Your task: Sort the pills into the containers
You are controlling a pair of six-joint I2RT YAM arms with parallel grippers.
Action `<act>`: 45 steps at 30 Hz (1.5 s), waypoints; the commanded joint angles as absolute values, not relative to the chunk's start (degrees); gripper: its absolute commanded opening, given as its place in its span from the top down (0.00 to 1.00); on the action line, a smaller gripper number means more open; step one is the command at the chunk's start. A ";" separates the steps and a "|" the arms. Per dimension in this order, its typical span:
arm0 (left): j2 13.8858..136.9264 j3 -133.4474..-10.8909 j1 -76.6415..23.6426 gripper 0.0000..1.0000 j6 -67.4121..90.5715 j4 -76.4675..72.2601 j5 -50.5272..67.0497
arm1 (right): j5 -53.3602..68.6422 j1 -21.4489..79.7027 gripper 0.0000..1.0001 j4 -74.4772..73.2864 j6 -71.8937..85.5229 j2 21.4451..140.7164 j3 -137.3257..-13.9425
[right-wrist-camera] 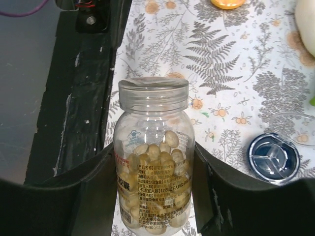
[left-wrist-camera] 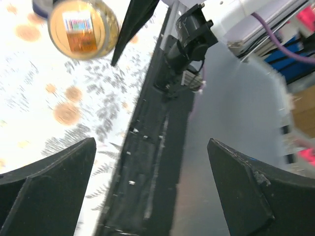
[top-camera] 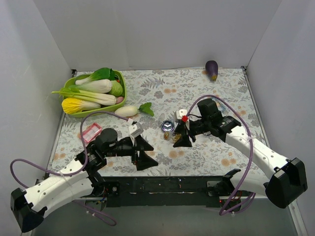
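While the right tool (right-wrist-camera: pixel 153 196) grips the pill bottle (right-wrist-camera: pixel 152 147), the left tool (left-wrist-camera: pixel 151 147) hangs nearby, spread wide, empty.

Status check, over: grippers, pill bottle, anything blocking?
Left gripper open, empty, near the table's front edge. Right gripper shut on pill bottle, cap looks on. Silver tin beside it; nothing seen blocking.

The right wrist view cuts the bottle (right-wrist-camera: pixel 150 123) off at the bottom edge, the fingers of the right hand (right-wrist-camera: pixel 152 152) cover its flanks, and its label print is too small to read. The left wrist view is blurred throughout: its upper edge clips the bottle, a bluish shape (left-wrist-camera: pixel 42 6) in the corner is too cropped to name, and the fingers of the left hand (left-wrist-camera: pixel 151 141) run off the bottom. From above, the right hand hides most of the bottle.
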State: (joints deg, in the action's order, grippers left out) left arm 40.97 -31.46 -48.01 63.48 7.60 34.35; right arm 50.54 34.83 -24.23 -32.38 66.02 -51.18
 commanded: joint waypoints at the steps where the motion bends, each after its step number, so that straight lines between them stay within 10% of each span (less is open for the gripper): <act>1: 35.16 -28.83 -48.34 0.02 40.44 0.37 31.31 | 57.03 34.45 0.99 -25.75 -36.03 65.39 -50.71; 21: 57.38 -37.88 -50.71 0.13 30.58 -12.13 35.07 | 59.68 34.45 0.99 -29.00 -42.89 65.65 -49.31; 28: 60.82 -39.72 -51.06 0.50 32.96 -11.95 34.98 | 59.85 34.45 0.99 -29.09 -42.98 66.18 -49.66; 33: 61.08 -40.25 -51.15 1.00 35.50 -11.08 34.11 | 59.42 34.45 0.99 -28.57 -42.72 65.74 -49.04; 45: 66.18 -53.17 -50.98 1.00 109.11 15.98 5.80 | 44.57 33.84 0.99 -21.36 -34.46 64.86 -48.25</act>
State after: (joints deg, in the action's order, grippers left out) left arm 66.11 -48.56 -50.98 71.02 5.48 17.37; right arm 50.06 33.91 -24.71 -38.26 65.71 -48.86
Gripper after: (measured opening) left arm 0.404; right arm 0.589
